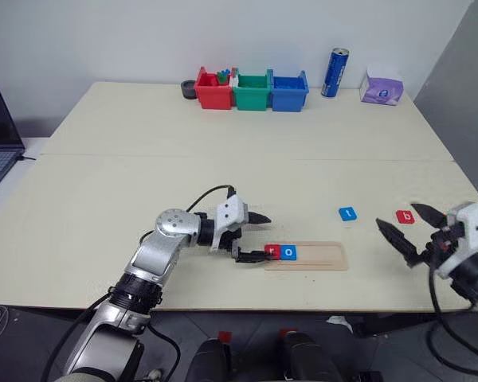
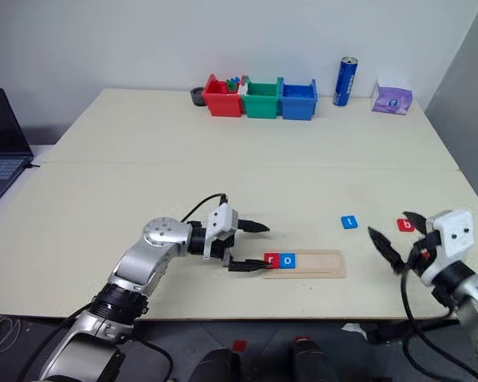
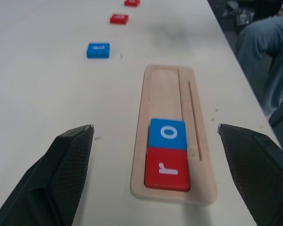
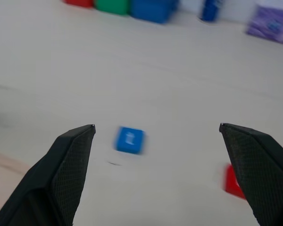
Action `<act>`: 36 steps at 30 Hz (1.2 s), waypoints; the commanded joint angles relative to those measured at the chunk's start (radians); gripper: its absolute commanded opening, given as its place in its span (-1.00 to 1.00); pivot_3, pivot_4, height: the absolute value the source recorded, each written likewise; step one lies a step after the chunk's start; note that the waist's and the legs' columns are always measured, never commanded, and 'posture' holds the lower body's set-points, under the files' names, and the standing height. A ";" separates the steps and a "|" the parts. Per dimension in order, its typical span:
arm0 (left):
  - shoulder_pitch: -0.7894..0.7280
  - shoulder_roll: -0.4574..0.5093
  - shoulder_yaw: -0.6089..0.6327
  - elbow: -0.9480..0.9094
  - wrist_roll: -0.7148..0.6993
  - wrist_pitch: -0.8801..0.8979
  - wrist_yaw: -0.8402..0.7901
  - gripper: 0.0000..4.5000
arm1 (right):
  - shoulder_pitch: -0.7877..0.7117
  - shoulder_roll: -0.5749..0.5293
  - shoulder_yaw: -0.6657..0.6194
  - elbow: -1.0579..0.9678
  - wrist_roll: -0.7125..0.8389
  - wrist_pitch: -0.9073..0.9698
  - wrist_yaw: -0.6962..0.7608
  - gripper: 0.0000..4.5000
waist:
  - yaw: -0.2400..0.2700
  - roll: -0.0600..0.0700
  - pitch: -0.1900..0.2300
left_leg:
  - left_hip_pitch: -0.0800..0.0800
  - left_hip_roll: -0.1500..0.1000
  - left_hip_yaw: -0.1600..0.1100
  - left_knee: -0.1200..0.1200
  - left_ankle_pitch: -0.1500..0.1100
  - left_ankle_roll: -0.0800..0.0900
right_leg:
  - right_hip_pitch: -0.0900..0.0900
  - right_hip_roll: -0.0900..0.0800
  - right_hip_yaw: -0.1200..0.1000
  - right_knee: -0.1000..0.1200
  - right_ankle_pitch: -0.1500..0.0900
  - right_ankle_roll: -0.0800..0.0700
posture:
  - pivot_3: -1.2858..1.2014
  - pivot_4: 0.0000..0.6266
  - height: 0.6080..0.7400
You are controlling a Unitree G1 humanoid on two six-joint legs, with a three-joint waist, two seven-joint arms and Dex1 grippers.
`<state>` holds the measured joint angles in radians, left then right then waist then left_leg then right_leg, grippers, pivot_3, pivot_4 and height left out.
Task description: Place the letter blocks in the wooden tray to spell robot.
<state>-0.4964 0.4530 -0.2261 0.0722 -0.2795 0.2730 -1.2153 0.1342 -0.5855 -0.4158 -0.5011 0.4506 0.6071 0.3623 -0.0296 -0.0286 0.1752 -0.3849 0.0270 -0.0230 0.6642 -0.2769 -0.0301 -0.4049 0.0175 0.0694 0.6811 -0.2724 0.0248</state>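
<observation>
Red r tile (image 3: 167,168) and blue o tile (image 3: 167,133) in wooden tray (image 1: 323,257) near desk's front edge; left gripper (image 1: 251,236) and right gripper (image 1: 406,231) both released, empty.

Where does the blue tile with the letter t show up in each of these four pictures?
Left eye view: blue t tile on the table, beyond the wooden tray.
Right eye view: likewise beyond the tray's far end.
Left wrist view: past the tray.
Right wrist view: blurred, between the open fingers.
Shared landmark: the red b tile beside it.
</observation>
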 commanded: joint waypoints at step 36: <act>0.107 0.224 0.054 -0.086 -0.070 -0.088 -0.195 1.00 | -0.218 0.065 0.051 0.443 -0.142 -0.028 -0.096 -0.35 | 0.001 0.003 -0.001 | 0.000 0.000 -0.001 -0.001 0.000 0.000 | 0.000 0.000 0.001 0.000 0.001 -0.002 | 0.03 -0.52 1.00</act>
<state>-0.3928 0.6687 -0.1879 -0.0058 -0.3488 0.2057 -1.4076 -0.1283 -0.5283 -0.3513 0.0489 0.2963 0.5290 0.2763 -0.0282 -0.0254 0.1746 -0.3854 0.0275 -0.0243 0.6627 -0.2770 -0.0298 -0.4051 0.0172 0.0705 0.6807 -0.2718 0.0232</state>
